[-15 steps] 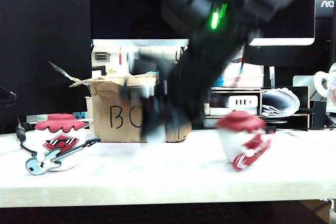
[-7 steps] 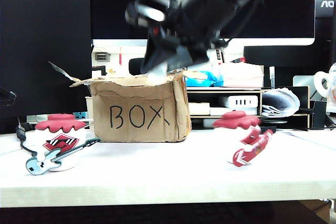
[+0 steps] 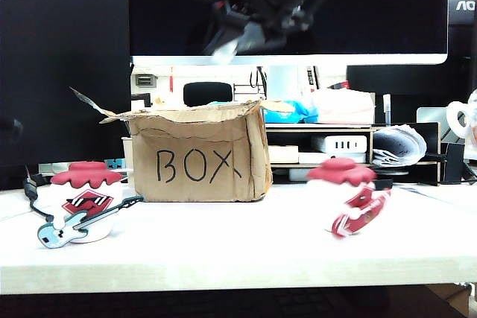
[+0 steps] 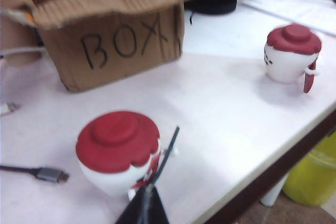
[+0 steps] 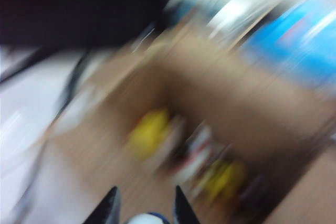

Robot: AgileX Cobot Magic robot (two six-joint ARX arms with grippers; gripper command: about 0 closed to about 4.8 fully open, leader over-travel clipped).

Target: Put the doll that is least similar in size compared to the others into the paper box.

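Hovering above paper box point(image 3: 197, 156), right gripper point(image 5: 143, 207) pinches doll point(image 5: 140, 219); off-centre release risks flap bounce. Left gripper's fingers closed.

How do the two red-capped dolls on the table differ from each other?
The left doll carries a blue guitar; the right doll carries a red board. The left doll stands in front of the paper box, off its left corner, while the right one stands clear of it to the right. The left doll looks sharp in the exterior view; the right one is blurred. Both have white bodies and floppy red caps.
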